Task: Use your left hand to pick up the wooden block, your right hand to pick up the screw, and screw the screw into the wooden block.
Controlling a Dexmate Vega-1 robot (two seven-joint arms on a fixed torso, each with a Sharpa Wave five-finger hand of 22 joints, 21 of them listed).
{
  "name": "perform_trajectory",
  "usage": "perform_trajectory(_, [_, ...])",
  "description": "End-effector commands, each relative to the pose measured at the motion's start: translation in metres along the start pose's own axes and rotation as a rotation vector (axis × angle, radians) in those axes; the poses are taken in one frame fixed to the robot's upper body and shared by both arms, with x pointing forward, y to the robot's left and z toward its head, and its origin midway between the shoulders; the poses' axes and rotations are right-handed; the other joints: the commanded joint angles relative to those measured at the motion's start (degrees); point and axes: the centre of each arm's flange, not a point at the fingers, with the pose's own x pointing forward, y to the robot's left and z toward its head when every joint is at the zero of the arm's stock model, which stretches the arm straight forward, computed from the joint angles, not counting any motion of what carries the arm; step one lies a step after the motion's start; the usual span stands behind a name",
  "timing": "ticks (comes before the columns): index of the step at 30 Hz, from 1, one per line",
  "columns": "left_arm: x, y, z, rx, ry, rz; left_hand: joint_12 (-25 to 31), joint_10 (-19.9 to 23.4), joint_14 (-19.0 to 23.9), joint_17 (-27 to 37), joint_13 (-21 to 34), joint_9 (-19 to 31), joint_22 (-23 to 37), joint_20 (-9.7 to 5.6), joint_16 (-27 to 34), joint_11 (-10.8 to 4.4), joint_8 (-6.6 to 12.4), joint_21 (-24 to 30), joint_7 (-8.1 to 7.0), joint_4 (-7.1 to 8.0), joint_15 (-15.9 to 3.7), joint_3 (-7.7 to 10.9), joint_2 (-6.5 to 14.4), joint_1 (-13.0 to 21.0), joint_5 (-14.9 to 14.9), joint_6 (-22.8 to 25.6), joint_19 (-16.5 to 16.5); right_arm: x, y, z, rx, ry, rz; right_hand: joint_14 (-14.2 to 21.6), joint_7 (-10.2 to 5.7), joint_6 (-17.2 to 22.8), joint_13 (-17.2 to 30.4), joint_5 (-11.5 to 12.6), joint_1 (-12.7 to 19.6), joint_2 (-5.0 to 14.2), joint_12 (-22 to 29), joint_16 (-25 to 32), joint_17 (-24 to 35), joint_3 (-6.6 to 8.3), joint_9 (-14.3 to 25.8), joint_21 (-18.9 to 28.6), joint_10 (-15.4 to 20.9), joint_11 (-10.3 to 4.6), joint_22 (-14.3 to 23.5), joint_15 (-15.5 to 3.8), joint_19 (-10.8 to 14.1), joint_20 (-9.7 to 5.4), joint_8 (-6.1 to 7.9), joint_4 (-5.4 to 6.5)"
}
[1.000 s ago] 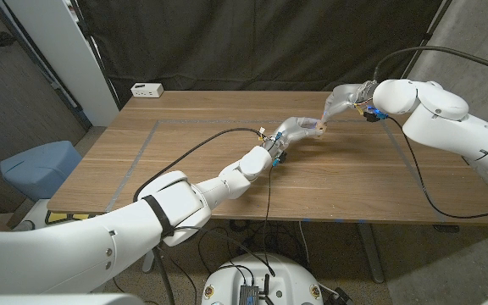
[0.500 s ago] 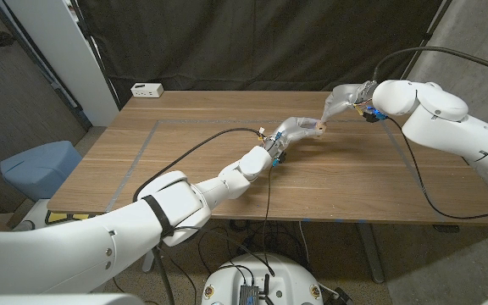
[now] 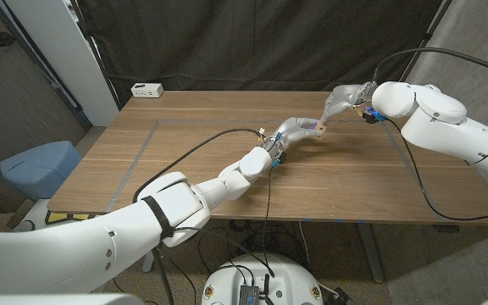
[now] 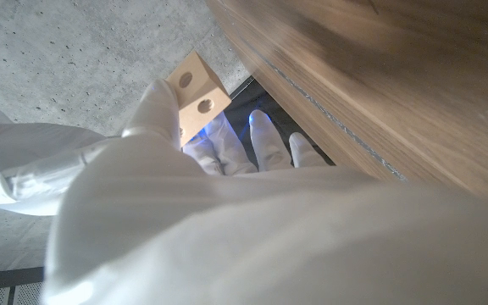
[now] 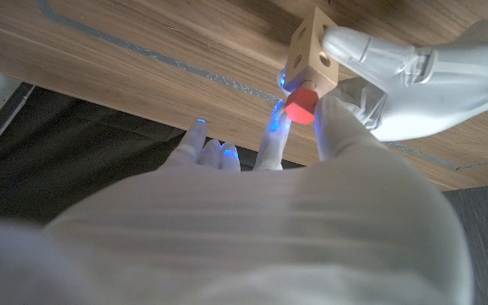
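Holding both parts up over the wooden table (image 3: 227, 127) past mid-table, head view: my left hand (image 3: 296, 130) grips the small pale wooden cube block with round holes (image 3: 318, 126), my right hand (image 3: 342, 102) meets it from the far right side. No containers visible; white box (image 3: 146, 89) sits at the far left corner.

Left wrist view: block (image 4: 196, 91) pinched at my fingertips (image 4: 161, 106), two holes facing camera.

Right wrist view: right hand (image 5: 312, 127) pinches the red-headed screw (image 5: 300, 105), shank touching the block's (image 5: 313, 53) face at a hole. Thread engagement hidden. To do this well, I'd keep the screw axis square to the hole, clamp the block rigid, twist with light push.
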Motion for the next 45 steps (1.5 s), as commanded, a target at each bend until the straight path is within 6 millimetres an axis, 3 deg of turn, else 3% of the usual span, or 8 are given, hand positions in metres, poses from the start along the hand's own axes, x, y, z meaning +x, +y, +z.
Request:
perform_trajectory(1, [-0.0008, 0.0, 0.0006, 0.001, -0.007, 0.002, 0.6, 0.5, 0.6, 0.2, 0.2, 0.3, 0.1, 0.08, 0.0, -0.02, 0.53, 0.3, -0.36, 0.65, -6.49, 0.8, 1.3, 0.3, 0.3, 1.0, 0.4, -0.0004, 0.0029, 0.0, 0.001, 0.007, -0.021, 1.3, -0.28, 1.5, 0.1, -0.2, -0.4, 0.07, 0.6, 0.5, 0.2, 0.28, 0.0, 0.3, 1.4, -0.57, 0.1, -0.16, 0.9, -0.05, 0.57, 0.22])
perform_trajectory(22, [-0.0022, -0.0005, 0.0012, 0.002, -0.015, 0.002, 0.5, 0.5, 0.7, 0.2, 0.3, 0.3, 0.1, 0.16, -0.1, -0.02, 0.53, 0.3, -0.32, 0.63, -6.49, 1.01, 1.5, 0.4, 0.3, 1.0, 0.4, -0.0014, 0.003, 0.0036, -0.02, 0.016, -0.04, 4.7, -0.44, 7.1, -0.3, -1.2, -2.8, 0.62, 1.5, 1.3, 0.0, -0.54, -1.1, 0.5, 5.7, -1.92, 0.1, -2.01, 3.4, -0.79, 1.85, 1.03])
perform_trajectory(45, [-0.0025, -0.0016, 0.0023, 0.0, -0.022, 0.0, 0.5, 0.4, 0.8, 0.2, 0.3, 0.3, 0.1, 0.17, -0.2, 0.02, 0.54, 0.3, -0.19, 0.52, -6.46, 1.13, 1.5, 0.5, 0.4, 1.1, 0.6, 0.0029, 0.0071, 0.006, -0.063, 0.054, -0.038, 7.2, -0.49, 11.8, -0.9, -1.6, -5.6, 2.05, 1.9, 1.9, -0.2, -1.39, -2.2, 0.3, 9.2, -2.79, 0.1, -3.33, 5.1, -1.41, 1.94, 1.94])
